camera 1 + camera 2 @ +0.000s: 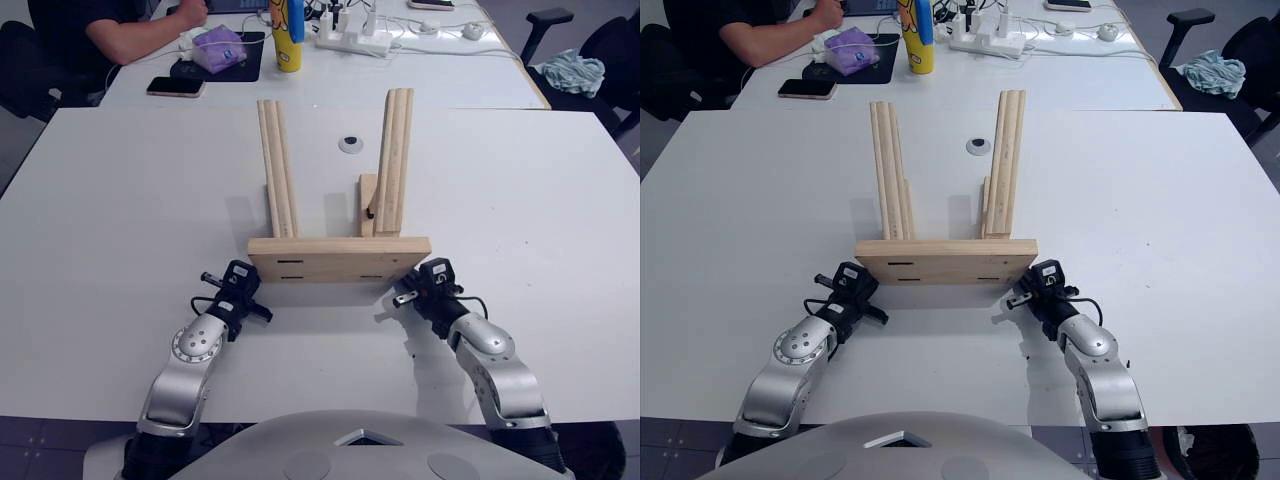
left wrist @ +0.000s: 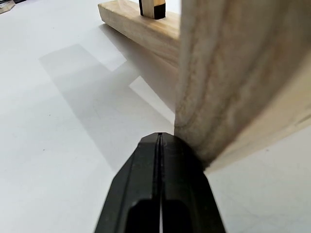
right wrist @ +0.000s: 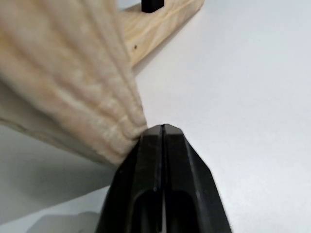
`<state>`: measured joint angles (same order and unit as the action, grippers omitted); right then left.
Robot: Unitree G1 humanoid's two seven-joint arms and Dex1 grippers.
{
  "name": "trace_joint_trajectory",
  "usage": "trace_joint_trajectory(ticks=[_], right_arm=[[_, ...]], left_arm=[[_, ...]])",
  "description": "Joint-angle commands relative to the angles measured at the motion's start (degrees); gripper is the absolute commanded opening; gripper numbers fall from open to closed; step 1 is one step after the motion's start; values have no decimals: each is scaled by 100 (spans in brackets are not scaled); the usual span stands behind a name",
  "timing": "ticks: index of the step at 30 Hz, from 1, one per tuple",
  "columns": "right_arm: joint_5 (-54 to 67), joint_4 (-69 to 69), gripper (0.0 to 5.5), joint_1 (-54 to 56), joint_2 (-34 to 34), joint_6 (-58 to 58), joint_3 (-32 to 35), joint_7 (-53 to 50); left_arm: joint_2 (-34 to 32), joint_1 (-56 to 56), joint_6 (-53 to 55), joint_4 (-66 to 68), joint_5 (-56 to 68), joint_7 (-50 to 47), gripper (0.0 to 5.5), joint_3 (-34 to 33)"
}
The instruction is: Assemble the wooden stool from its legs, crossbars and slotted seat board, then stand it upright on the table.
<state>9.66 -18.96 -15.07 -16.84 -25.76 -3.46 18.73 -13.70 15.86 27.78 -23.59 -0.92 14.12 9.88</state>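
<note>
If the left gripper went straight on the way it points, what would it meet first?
Likely a corner of the seat board, right beside the shut left gripper; it might graze past onto the table.

White table (image 1: 120,250) up front, a second white desk (image 1: 450,85) butting its far edge, carrying a power strip (image 1: 352,40), phone (image 1: 176,87) and yellow bottle (image 1: 287,45); black chair (image 1: 620,40) past the right corner holds a teal cloth (image 1: 572,72).
</note>
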Motion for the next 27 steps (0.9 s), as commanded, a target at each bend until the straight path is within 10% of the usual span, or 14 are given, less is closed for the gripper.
trace_joint_trajectory(ticks=[1,27], right_arm=[[605,-703,0,288,191,-332,-45,255],[1833,-1992,0,2287,385,-2081,746,39]], left_arm=[[194,-357,166,-681,332,112,1,41],[169,-2445,2146,-1941,1034,206,1,-944]])
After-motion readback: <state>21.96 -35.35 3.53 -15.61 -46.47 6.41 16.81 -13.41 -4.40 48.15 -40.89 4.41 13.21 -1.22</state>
